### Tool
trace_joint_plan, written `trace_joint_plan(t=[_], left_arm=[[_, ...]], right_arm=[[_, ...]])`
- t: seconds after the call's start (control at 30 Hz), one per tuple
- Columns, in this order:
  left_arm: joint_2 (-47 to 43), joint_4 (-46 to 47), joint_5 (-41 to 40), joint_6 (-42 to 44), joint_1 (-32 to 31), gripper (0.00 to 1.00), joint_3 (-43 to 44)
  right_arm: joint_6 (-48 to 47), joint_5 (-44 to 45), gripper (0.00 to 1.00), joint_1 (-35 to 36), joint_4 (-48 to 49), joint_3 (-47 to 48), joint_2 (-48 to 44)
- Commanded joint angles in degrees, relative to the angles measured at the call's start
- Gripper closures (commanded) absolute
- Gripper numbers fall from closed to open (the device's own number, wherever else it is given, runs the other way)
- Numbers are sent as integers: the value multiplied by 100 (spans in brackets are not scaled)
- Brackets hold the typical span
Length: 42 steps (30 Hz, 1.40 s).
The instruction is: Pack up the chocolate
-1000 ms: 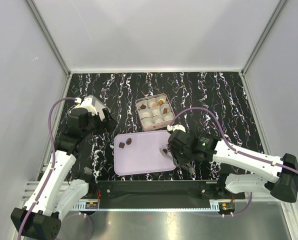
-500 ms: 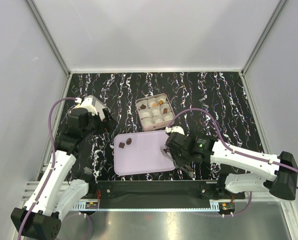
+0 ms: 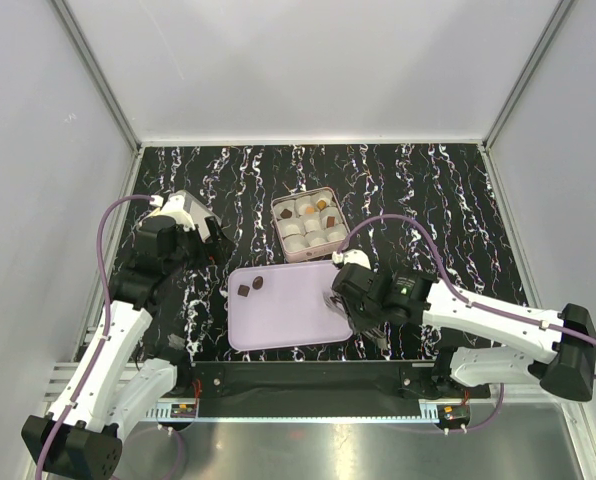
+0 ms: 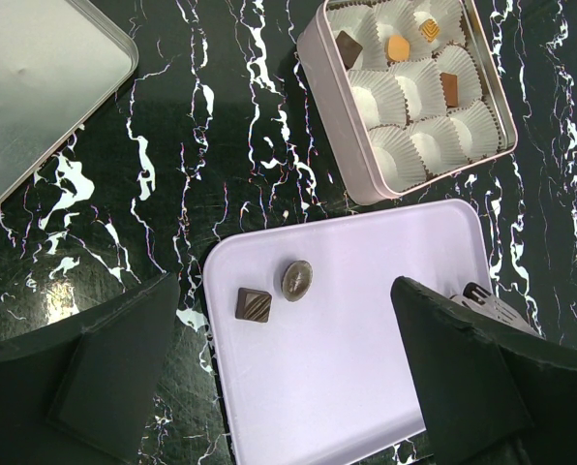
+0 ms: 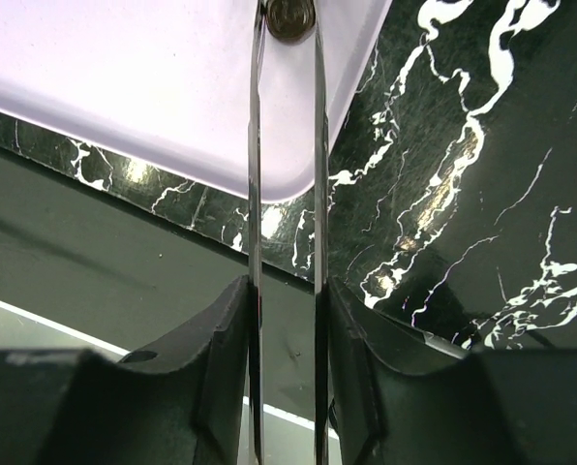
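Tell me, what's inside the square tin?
The tin holds nine white paper cups. Four of them hold chocolates: two brown and two orange-tan. The other five look empty. The cups cover the tin's floor, so it can't be seen.

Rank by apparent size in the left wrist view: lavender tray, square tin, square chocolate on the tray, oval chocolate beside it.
1. lavender tray
2. square tin
3. square chocolate and oval chocolate: they look about alike, so they are left unranked.

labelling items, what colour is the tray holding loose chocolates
Pale lilac; the tray shows best in the left wrist view.
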Motion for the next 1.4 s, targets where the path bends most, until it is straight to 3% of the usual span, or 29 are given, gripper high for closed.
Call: trace_joint_plan(t=[0.0, 0.7, 0.83, 1.0, 1.37], left_arm=[[-12, 239, 31, -17, 36, 1, 130], [-38, 231, 5, -9, 45, 1, 139], [-30, 231, 5, -9, 45, 1, 139], [-30, 248, 31, -17, 45, 1, 139], [-65, 239, 31, -17, 45, 1, 139]], right_arm=[[-122, 275, 59, 61, 30, 388, 51], [-412, 328, 61, 61, 223, 643, 465], [-368, 372, 54, 70, 188, 564, 412], [-412, 565, 53, 61, 161, 634, 123], [-149, 689, 52, 61, -541, 881, 97]])
